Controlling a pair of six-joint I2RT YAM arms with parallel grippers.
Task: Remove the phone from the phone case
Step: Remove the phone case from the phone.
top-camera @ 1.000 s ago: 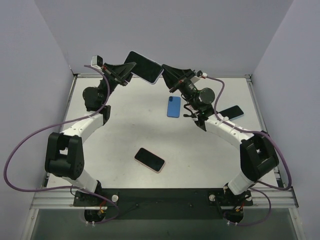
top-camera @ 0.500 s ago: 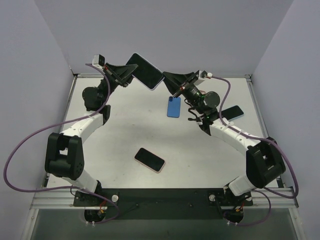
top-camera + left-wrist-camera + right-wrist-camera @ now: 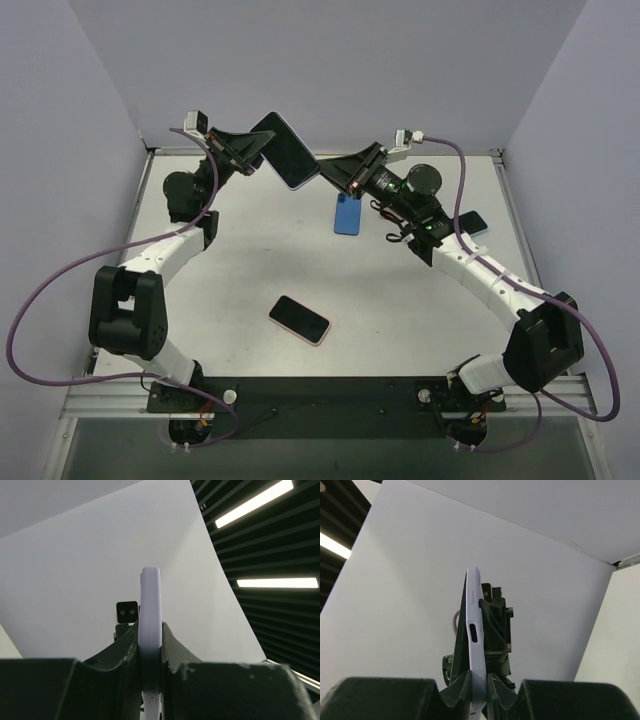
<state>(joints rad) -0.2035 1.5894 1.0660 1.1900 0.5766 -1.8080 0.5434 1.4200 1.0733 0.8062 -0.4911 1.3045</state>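
Phone case (image 3: pixel 285 150): probably light, slick; peel rim at corner.
Left gripper (image 3: pixel 260 145): clamped, one end.
Right gripper (image 3: pixel 323 172): clamped, other end.

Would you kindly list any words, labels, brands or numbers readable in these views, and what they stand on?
None can be read.
The pale lilac phone case held aloft shows no print; the blue phone and the pink-edged dark phone on the white table bear no legible marks.
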